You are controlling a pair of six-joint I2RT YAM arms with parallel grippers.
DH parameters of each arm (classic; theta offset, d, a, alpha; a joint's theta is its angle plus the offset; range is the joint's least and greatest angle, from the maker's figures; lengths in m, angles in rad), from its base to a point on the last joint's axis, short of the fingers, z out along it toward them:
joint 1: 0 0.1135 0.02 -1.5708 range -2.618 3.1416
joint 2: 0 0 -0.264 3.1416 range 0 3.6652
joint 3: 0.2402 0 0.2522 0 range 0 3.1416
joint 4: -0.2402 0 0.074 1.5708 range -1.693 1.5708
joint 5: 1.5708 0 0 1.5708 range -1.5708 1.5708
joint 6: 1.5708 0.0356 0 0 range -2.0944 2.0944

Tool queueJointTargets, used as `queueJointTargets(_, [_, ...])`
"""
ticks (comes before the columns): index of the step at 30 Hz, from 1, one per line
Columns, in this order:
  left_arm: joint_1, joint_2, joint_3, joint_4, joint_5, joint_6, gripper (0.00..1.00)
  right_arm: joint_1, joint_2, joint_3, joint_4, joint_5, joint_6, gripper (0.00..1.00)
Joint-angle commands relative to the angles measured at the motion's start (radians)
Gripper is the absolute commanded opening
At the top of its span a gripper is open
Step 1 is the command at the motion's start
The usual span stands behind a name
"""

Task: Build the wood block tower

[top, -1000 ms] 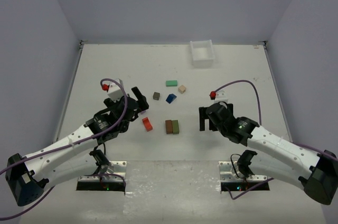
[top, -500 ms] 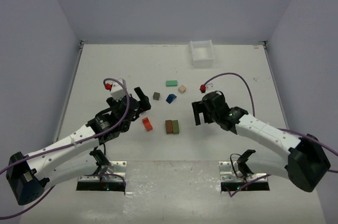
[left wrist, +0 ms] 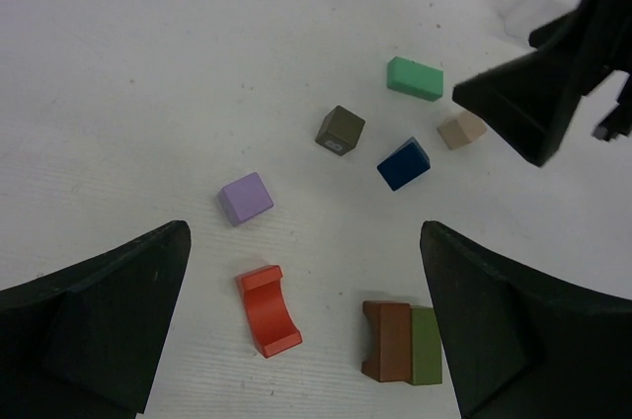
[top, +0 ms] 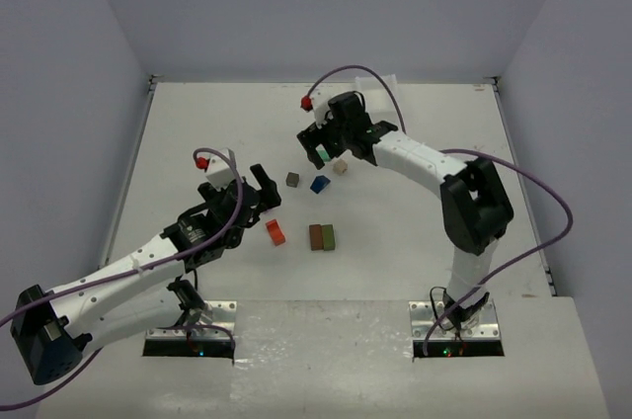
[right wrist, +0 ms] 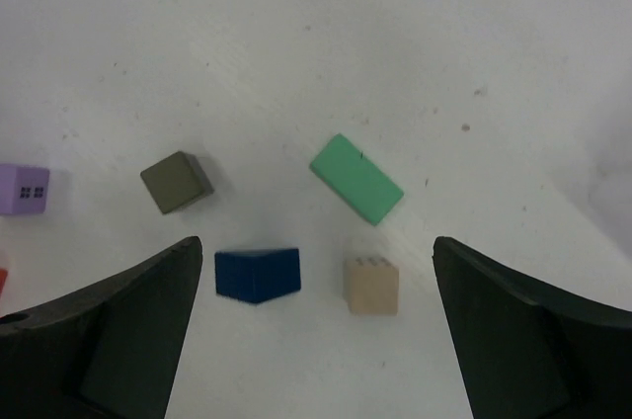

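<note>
On the table (top: pixel 197 123), mid-area: eight wood blocks (left wrist: pixel 403 163) lie loose, none stacked on another. Ref. piece in the top view = blue block (top: pixel 319 184). Around it are the green bar (top: pixel 323 156) at 12 o'clock, beige cube (top: pixel 340 167) at 2, olive cube (top: pixel 292 179) at 9 and red-orange piece (top: pixel 276 232) at 7. Brown block (top: pixel 316 237) and olive-green bar (top: pixel 328 237) sit at 6, touching side by side. Purple cube (left wrist: pixel 246 198) (hidden under the left arm from above) shows in the left wrist view, approx. 12 o'clock of the red-orange piece.

Left gripper (left wrist: pixel 304 228): jaws spread wide, nothing between them, held over the purple cube and red-orange piece. Right gripper (right wrist: pixel 316 241): jaws likewise wide apart and empty, over the green bar, blue block and beige cube, w/ no contact.
</note>
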Motion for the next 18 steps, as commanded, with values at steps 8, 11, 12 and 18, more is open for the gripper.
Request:
queueJointTargets(8, [-0.001, -0.003, 0.002, 0.047, -0.057, 0.022, 1.00, -0.058, 0.382, 0.406, -0.175, -0.209, -0.315, 0.99])
queueJointTargets(11, [-0.001, -0.006, 0.002, 0.040, -0.067, 0.015, 1.00, -0.067, 0.434, 0.432, -0.208, -0.211, -0.366, 0.99])
queueJointTargets(12, [-0.001, -0.007, 0.002, 0.041, -0.068, 0.015, 1.00, -0.071, 0.447, 0.436, -0.215, -0.208, -0.373, 0.98])
queueJointTargets(18, [-0.001, -0.011, -0.001, 0.051, -0.081, 0.021, 1.00, -0.090, 0.459, 0.421, -0.280, -0.233, -0.397, 0.84])
